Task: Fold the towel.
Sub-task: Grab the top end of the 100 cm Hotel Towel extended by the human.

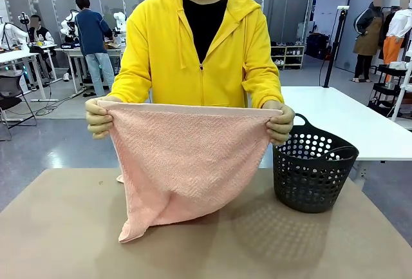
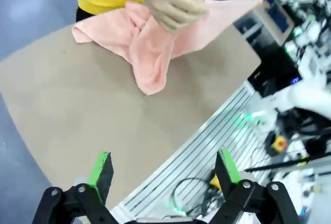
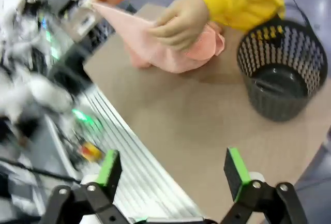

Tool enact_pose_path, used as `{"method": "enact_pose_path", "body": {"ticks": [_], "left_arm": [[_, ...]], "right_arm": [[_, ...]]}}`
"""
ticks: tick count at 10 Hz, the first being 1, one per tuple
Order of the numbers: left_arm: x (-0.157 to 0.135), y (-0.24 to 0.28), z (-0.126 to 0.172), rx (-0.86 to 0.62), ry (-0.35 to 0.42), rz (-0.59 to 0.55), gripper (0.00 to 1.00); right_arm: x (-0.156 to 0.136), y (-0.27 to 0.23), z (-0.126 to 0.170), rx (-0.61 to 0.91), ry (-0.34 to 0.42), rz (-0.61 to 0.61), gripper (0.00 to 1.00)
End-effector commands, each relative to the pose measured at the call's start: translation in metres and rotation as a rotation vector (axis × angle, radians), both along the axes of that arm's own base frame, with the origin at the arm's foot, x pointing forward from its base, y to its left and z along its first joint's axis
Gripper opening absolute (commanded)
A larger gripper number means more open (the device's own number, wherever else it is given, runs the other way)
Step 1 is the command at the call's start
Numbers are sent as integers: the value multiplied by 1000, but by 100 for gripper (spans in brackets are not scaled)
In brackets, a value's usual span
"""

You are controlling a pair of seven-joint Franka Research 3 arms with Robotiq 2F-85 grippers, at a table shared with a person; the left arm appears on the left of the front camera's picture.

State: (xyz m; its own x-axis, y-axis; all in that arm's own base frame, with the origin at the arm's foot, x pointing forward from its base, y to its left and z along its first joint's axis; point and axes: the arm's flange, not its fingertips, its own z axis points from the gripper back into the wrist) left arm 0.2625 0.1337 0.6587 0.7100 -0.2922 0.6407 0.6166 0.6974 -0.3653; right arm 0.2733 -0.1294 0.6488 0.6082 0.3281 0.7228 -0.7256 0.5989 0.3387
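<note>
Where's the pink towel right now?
In the front view, the towel hangs mid-picture, held up by the person, its bottom end resting on the table, just left of the black basket.

A salmon-pink terry towel (image 1: 187, 169) with a fine zigzag weave fills the centre of the front view. It is held up by its top edge, stretched almost level between one hand (image 1: 98, 118) at centre left and the other hand (image 1: 280, 124) at centre right. The cloth hangs as a wide sheet that narrows downward. Its lower end rests on the tan desk (image 1: 64, 227), with one corner trailing toward the lower left. In the left wrist view, the towel (image 2: 150, 53) lies at upper centre, its hanging end bunched on the desk. In the right wrist view, the towel (image 3: 139, 43) lies at upper centre too.
</note>
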Motion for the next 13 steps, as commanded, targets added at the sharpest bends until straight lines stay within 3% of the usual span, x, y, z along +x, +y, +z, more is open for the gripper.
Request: {"method": "enact_pose_path", "body": {"ticks": [1, 3, 6, 7, 11, 12, 13], "left_arm": [[4, -38, 6, 207, -120, -79, 100], [1, -79, 16, 374, -213, -147, 100], [-1, -109, 17, 359, -282, -202, 100], [-1, -104, 30, 375, -229, -202, 100], [-1, -104, 30, 375, -229, -202, 100], [1, -102, 24, 363, -245, -213, 100], [8, -126, 42, 475, -315, -318, 100]], "right_arm": [[2, 29, 17, -156, -187, 122, 100], [-3, 68, 34, -276, -271, 236, 100], [1, 90, 32, -338, -295, 267, 100], [-5, 89, 50, -306, -273, 269, 100], [-5, 89, 50, -306, -273, 269, 100], [-1, 89, 47, -301, -293, 277, 100], [9, 114, 61, -399, -312, 406, 100]]}}
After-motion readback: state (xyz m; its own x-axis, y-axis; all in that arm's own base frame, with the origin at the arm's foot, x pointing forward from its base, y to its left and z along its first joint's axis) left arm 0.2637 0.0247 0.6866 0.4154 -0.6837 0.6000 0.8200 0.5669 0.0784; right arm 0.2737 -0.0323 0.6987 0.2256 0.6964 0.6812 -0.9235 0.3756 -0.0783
